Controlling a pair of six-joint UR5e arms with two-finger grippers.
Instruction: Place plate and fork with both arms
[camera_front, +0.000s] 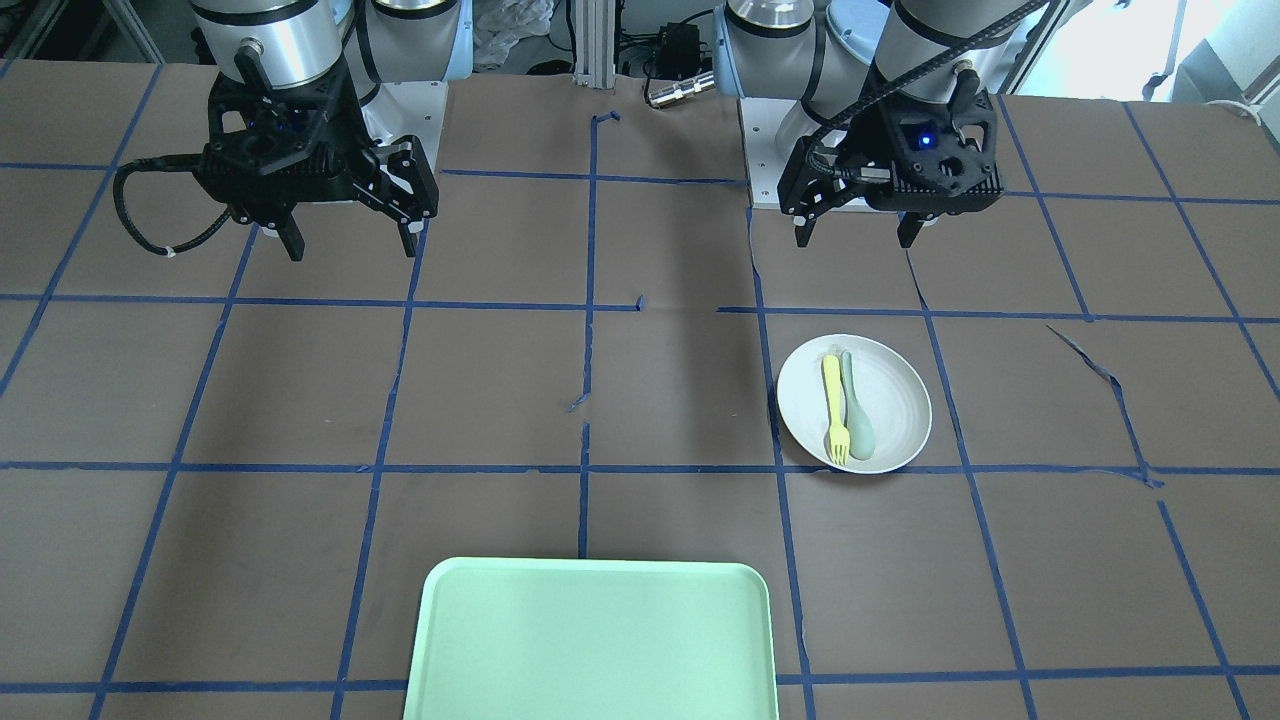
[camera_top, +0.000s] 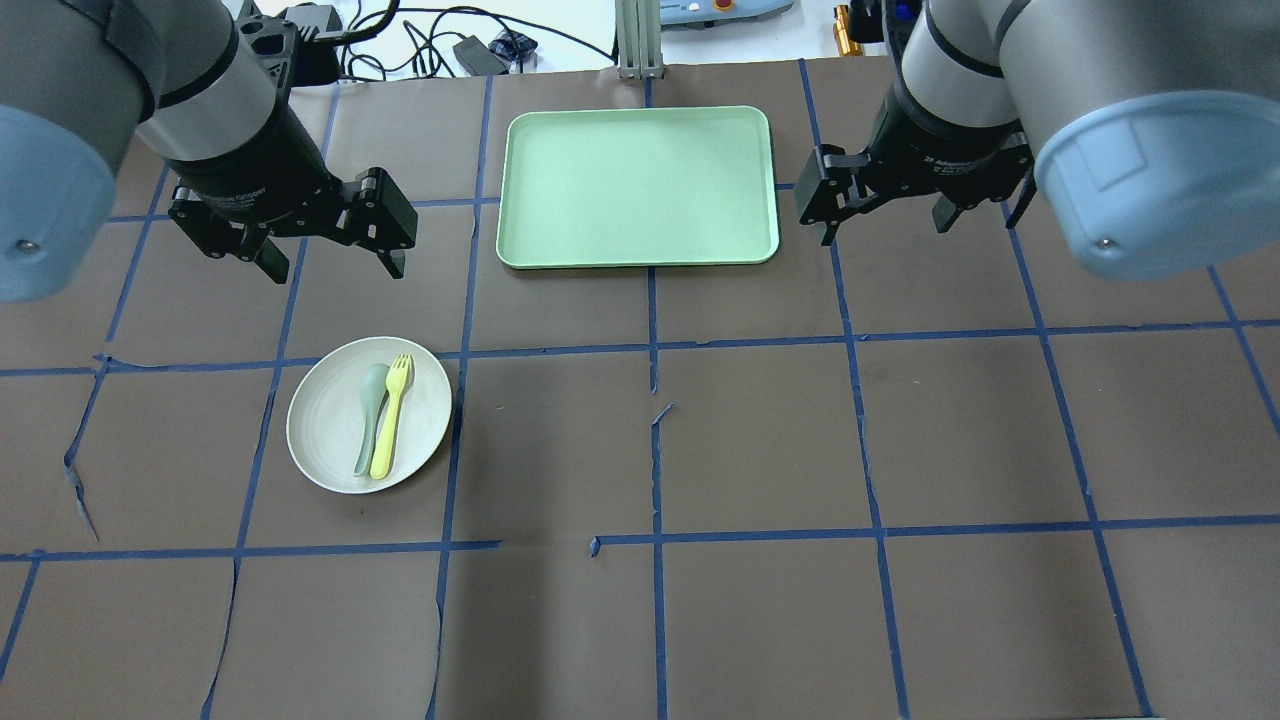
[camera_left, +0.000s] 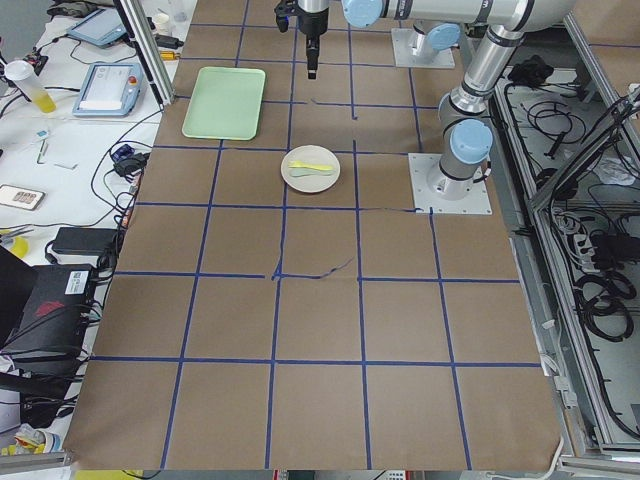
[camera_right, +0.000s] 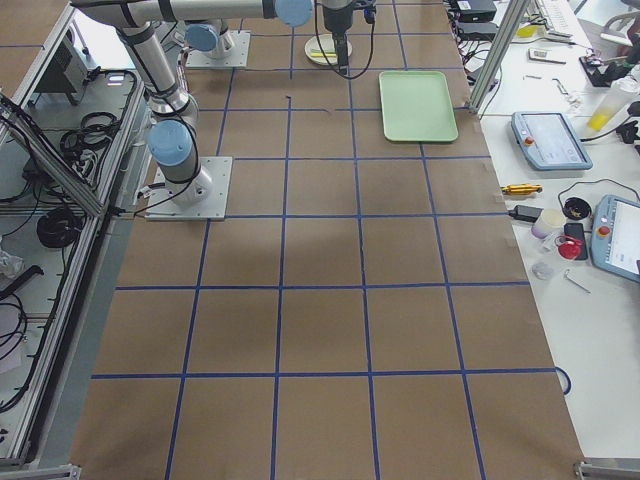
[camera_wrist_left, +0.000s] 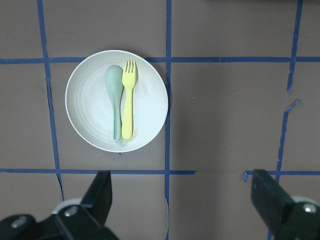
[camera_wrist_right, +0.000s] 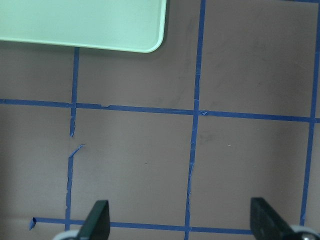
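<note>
Overhead view, clock dirs from there. Plate (camera_top: 325, 430): round, shallow, off-white, faint concentric rings, thin rim. It lies flat on the brown paper table cover (camera_top: 760, 440) w/ blue tape grid, on the robot's left half, its 3 o'clock edge just at a tape line.

Fork (camera_top: 391, 417) lies inside the plate: slim, pale yellow, plastic-looking, short tines pointing abt 12–1 o'clock, handle end near the plate's 6 o'clock rim. Spoon (camera_top: 372, 388), pale grey-green, lies right beside it on the fork's 9 o'clock side, parallel, bowl at the same end as the tines. Handles look to be touching or nearly so; can't tell which.

Tray (camera_top: 640, 185): rectangular, mint green, rounded corners, raised lip, nothing on it. It sits at abt 1–2 o'clock from the plate, well apart, at the table's far middle.

L gripper (camera_top: 335, 268): jaws spread wide, holding nothing, up off the table at 9 o'clock of the tray, w/ the plate at abt 6 o'clock from it. In the L wrist view both black fingers (camera_wrist_left: 100, 195) show at the bottom, plate ahead toward 11 o'clock.

R gripper (camera_top: 886, 228): jaws also spread, nothing btw them, at 3 o'clock of the tray, well apart from the plate. R wrist view shows only a tray corner and bare paper.
</note>
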